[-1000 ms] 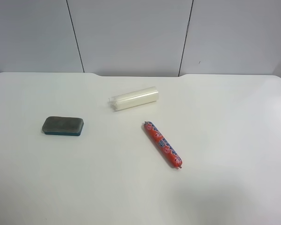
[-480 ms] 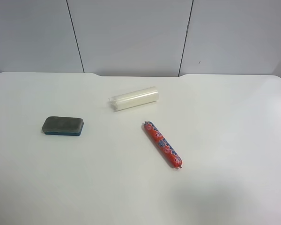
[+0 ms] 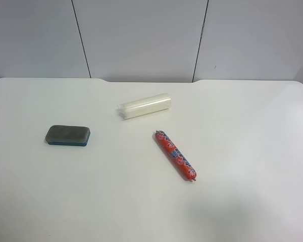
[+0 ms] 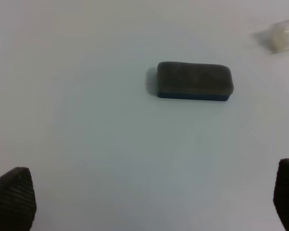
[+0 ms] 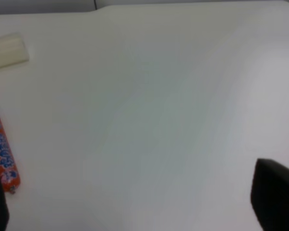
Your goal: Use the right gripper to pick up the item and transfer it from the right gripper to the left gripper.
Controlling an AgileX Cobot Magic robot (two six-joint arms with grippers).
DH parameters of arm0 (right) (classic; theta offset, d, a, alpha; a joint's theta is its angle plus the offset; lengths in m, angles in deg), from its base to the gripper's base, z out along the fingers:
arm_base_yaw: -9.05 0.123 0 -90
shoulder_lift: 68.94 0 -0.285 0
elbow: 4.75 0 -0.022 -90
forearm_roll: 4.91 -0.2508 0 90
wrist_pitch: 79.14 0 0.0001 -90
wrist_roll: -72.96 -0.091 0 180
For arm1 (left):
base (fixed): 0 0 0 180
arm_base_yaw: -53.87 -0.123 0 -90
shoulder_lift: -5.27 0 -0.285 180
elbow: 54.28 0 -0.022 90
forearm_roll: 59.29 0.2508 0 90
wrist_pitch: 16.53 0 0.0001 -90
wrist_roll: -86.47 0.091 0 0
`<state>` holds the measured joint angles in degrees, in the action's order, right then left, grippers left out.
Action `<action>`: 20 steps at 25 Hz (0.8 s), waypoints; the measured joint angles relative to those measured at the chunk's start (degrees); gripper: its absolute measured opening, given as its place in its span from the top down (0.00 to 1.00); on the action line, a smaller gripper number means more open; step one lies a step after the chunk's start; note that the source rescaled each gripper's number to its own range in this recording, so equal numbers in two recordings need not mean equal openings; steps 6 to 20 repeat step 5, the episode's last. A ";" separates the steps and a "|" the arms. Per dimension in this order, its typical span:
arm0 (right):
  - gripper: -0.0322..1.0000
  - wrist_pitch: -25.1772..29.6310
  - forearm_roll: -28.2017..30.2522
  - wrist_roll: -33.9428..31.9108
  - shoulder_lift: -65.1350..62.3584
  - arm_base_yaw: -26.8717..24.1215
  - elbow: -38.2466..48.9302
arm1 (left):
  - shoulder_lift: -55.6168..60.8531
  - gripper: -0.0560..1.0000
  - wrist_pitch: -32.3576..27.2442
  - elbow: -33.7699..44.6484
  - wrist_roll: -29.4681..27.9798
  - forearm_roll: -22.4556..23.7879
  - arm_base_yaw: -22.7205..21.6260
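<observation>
The item point(image 3: 67, 135), a dark grey felt block on a blue base, lies flat on the white table toward the exterior high view's left. In the left wrist view the item point(image 4: 194, 81) rests well ahead of my left gripper point(image 4: 149, 202), whose black fingertips point(image 4: 12, 198) stand wide apart with only bare table between them. My right gripper point(image 5: 135, 207) is also open and holds nothing; both fingertips show at the frame's edges. The item does not appear in the right wrist view. Neither arm shows in the exterior high view.
A red printed sausage tube point(image 3: 175, 155) lies diagonally near the table's middle, and the sausage tube point(image 5: 1, 149) sits off to one side of the right gripper. A white translucent roll point(image 3: 144, 106) lies farther back. Grey wall panels stand behind the table edge point(image 3: 151, 80).
</observation>
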<state>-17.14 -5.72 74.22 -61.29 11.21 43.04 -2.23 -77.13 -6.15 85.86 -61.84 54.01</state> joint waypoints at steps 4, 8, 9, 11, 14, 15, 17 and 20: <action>0.01 0.00 0.00 0.00 0.00 0.00 0.00 | 0.00 0.00 0.00 0.00 0.00 0.00 0.00; 0.01 0.00 0.00 0.00 0.00 0.00 0.00 | 0.00 0.00 0.00 0.00 0.00 0.00 0.00; 0.01 0.00 0.00 0.00 0.00 0.00 0.00 | 0.00 0.00 0.00 0.00 0.00 0.00 0.00; 0.01 0.00 0.00 0.00 0.00 0.00 0.00 | 0.00 0.00 0.00 0.00 0.00 0.00 0.00; 0.01 0.00 0.00 0.00 0.00 0.00 0.00 | 0.00 0.00 0.00 0.00 0.00 0.00 0.00; 0.01 0.00 0.00 0.00 0.00 0.00 0.00 | 0.00 0.00 0.00 0.00 0.00 0.00 0.00; 0.01 0.00 0.00 0.00 0.00 0.00 0.00 | 0.00 0.00 0.00 0.00 0.00 0.00 0.00; 0.01 0.00 0.00 0.00 0.00 0.00 0.00 | 0.00 0.00 0.00 0.00 0.00 0.00 0.00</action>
